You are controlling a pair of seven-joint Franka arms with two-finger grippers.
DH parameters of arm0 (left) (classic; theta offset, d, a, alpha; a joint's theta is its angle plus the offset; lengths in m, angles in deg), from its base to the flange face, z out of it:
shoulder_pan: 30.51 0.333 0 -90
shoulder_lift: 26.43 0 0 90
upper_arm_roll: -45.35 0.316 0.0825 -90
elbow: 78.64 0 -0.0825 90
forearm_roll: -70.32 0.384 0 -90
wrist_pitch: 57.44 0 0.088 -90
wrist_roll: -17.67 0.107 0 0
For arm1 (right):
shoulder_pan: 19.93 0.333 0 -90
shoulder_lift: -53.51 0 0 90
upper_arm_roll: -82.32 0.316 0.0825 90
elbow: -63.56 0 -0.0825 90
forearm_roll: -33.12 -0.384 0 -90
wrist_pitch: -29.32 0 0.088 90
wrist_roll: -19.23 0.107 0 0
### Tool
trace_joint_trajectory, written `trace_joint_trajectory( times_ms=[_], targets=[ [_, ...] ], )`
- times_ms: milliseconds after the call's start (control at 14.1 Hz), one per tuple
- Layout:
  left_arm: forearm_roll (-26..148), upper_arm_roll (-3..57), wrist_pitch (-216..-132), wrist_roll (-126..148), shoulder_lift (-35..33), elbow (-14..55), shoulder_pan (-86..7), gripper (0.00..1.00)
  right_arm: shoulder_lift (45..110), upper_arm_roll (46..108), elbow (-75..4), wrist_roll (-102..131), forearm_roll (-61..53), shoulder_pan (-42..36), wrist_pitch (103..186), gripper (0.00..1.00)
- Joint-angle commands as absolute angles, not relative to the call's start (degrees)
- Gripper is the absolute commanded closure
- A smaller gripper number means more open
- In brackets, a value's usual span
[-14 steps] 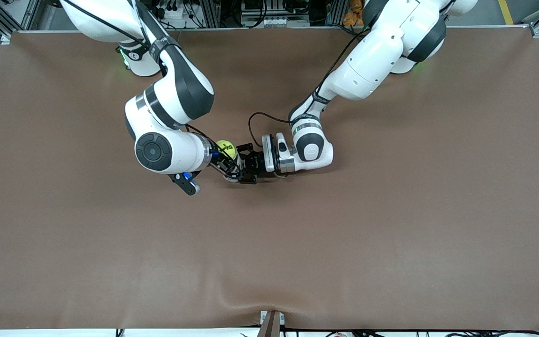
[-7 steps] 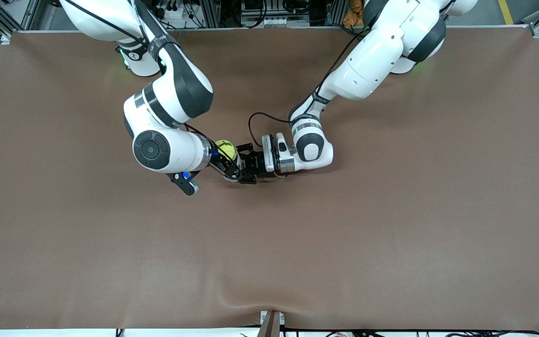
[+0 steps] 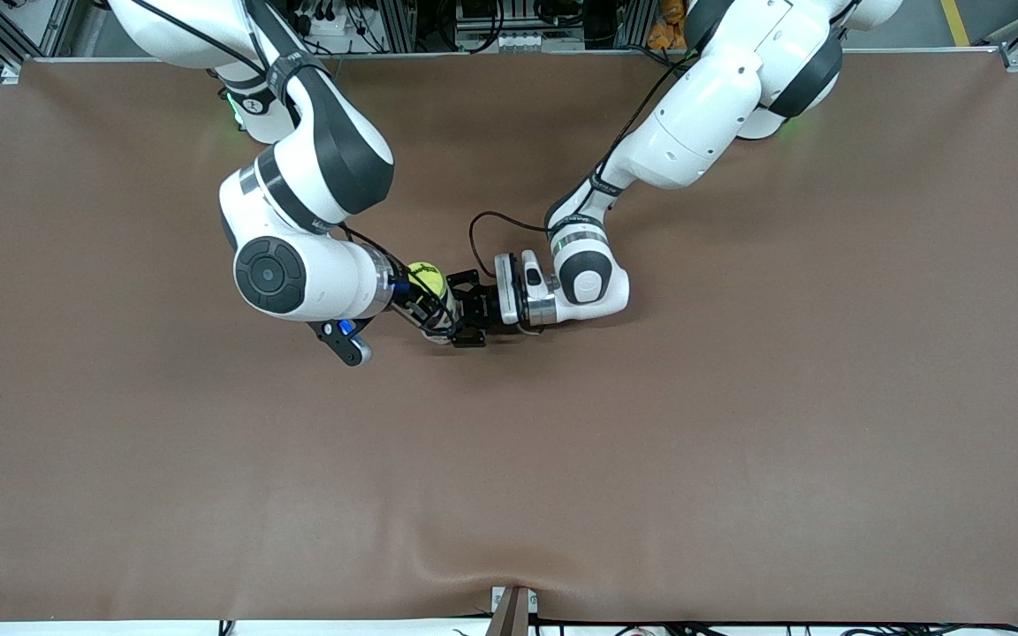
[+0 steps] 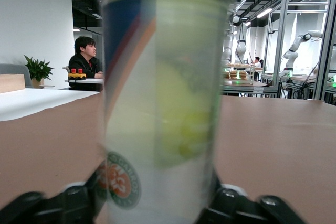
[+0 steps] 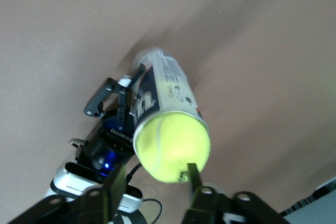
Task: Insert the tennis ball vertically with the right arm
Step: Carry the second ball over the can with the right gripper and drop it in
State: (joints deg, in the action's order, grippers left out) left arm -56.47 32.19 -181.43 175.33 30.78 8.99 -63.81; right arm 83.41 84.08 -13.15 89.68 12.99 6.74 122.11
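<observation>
The tennis ball [image 5: 172, 148] sits in the tube's [image 5: 160, 90] mouth, just below the right claw's [image 5: 152, 184] spread fingers; the left claw [image 3: 467, 311] grips the tube.

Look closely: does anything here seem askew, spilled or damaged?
Nothing stands out. The clear plastic ball tube stands upright at the left gripper, and the yellow tennis ball sits at its mouth below the right gripper.
</observation>
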Motion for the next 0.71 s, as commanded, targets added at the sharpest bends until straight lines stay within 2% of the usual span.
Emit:
trace_joint_trajectory(
  times_ms=[0,355,640],
  targets=[
    [-59.85,31.99,-181.54,183.52,31.14,9.60,-64.08,0.00,81.99,84.25,-13.08,92.08,12.03,6.61,120.99,1.00],
    [-59.85,31.90,-181.55,183.00,30.70,9.86,-63.91,0.00,82.51,84.07,-13.17,92.71,12.56,7.14,121.25,1.00],
    [-59.85,30.95,-181.46,181.77,29.03,13.72,-63.03,0.00,81.90,83.90,-12.90,92.27,12.38,6.35,120.81,1.00]
  ],
)
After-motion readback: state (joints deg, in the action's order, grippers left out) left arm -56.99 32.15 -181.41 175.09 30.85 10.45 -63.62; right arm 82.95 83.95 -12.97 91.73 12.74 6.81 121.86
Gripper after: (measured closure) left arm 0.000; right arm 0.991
